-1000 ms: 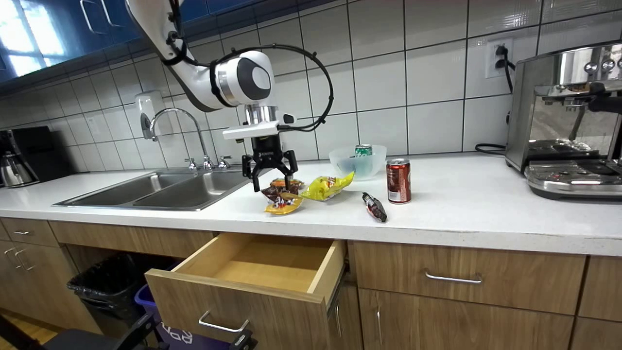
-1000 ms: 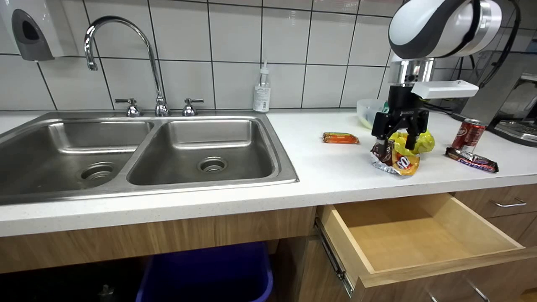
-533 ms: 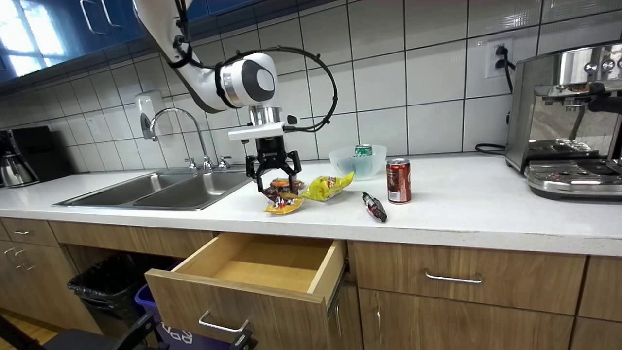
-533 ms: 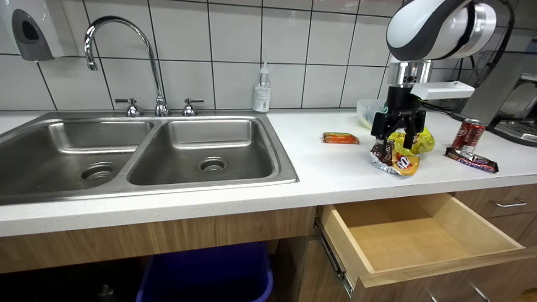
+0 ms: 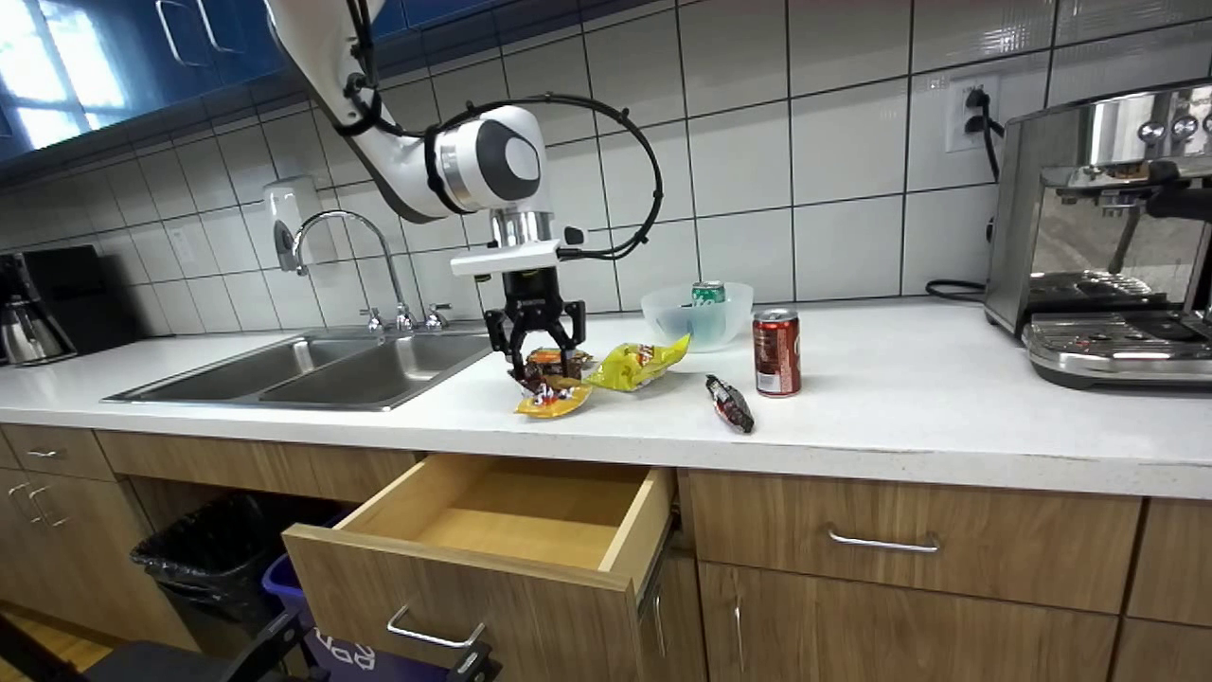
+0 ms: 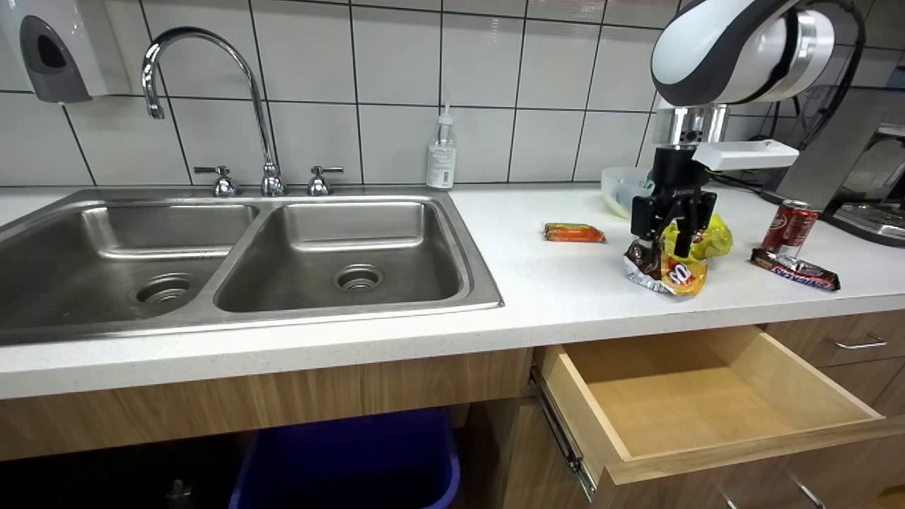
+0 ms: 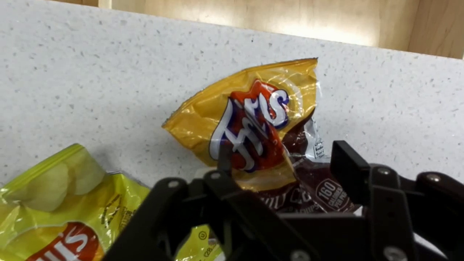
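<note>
Wrist view shows the hand [image 7: 282, 157] partway spread over a crumpled gold-and-brown chip bag [image 7: 250, 123], contact unclear; this bag lies on the counter [image 7: 108, 72] near the pulled-out drawer [image 7: 268, 14], the yellow bag [image 7: 72, 210] farther from it.

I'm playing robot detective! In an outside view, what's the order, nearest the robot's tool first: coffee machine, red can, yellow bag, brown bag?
In an exterior view:
1. Brown bag: right by the tool.
2. Yellow bag: just to the picture's right.
3. Red can: farther right.
4. Coffee machine: far right.
</note>
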Motion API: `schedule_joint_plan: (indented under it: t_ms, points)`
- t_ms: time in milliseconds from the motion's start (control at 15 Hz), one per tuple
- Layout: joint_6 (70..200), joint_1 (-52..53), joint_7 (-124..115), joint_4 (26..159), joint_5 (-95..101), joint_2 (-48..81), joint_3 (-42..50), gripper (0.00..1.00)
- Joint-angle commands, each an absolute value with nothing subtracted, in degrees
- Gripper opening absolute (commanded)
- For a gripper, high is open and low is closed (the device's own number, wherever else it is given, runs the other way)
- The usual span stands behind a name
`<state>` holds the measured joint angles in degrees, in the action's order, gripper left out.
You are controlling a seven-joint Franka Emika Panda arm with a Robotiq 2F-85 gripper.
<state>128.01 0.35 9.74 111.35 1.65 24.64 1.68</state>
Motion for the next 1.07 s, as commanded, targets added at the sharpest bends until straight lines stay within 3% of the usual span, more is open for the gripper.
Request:
schedule_joint_plan:
  t_ms: [0,267,400,1000]
  points:
    - [126.2,-1.1,10.9,109.2,1.7,25.6,0.7,0.42]
    - [126.3,-1.6,11.3,109.0,1.1,25.9,0.5,0.11]
    - [126.3,-1.9,11.5,108.8,0.7,26.2,0.4,0.01]
    - [126.5,-1.6,11.5,109.6,1.2,24.8,0.0,0.00]
